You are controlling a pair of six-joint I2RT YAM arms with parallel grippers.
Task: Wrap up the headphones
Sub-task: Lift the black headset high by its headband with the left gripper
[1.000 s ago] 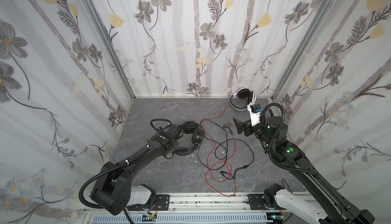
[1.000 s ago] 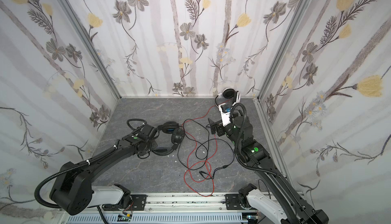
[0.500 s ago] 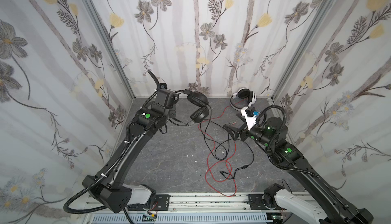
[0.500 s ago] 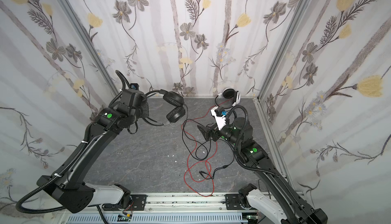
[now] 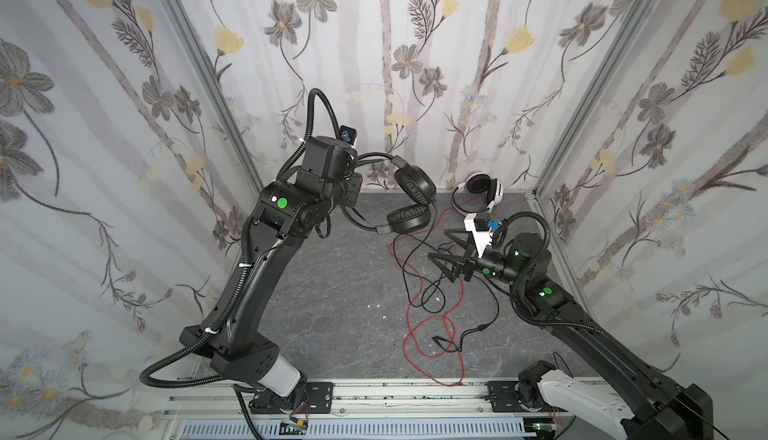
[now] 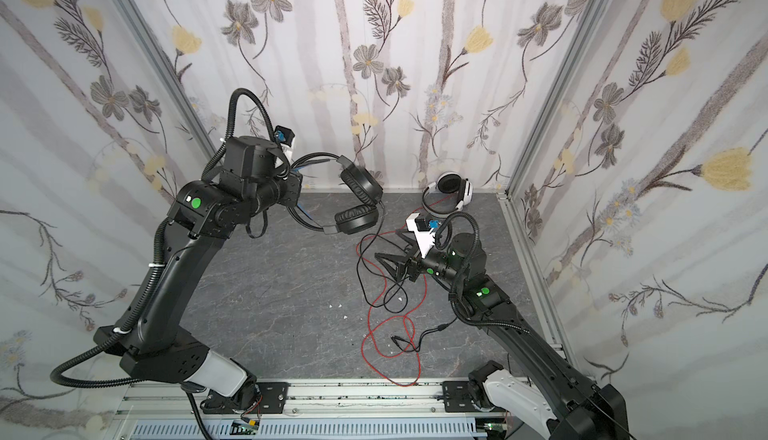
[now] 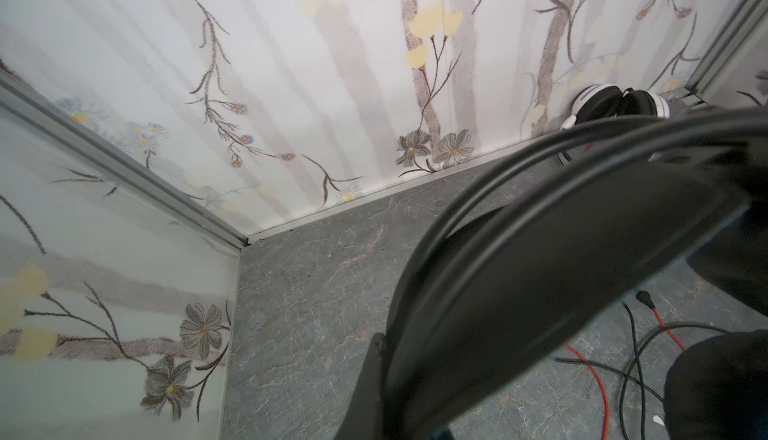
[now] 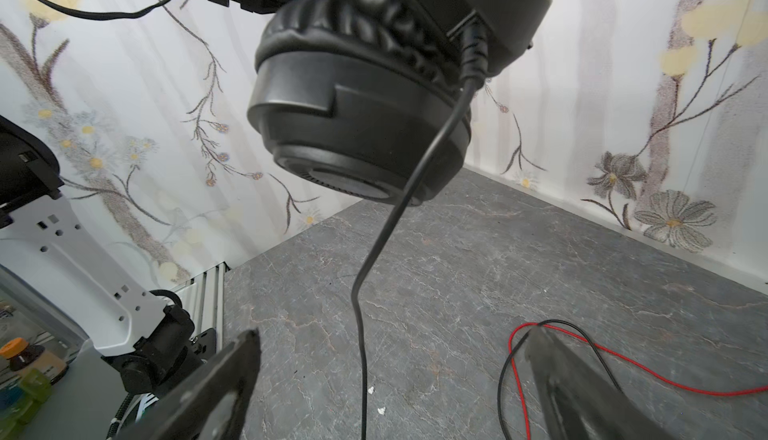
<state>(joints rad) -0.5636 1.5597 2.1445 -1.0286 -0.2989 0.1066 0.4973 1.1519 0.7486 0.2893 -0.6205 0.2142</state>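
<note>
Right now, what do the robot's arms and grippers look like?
The left arm and right arm are black with white base links, round green dots and ribbed black hoses. The right gripper has black open-frame triangular fingers plus a white camera bracket.

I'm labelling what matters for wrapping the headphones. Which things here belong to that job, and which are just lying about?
Part of the job: black headset, held up in the shut left gripper; its black cable; white headset by the back wall; red cable; open right gripper.

Just lying about: small white scraps on the grey tabletop.
</note>
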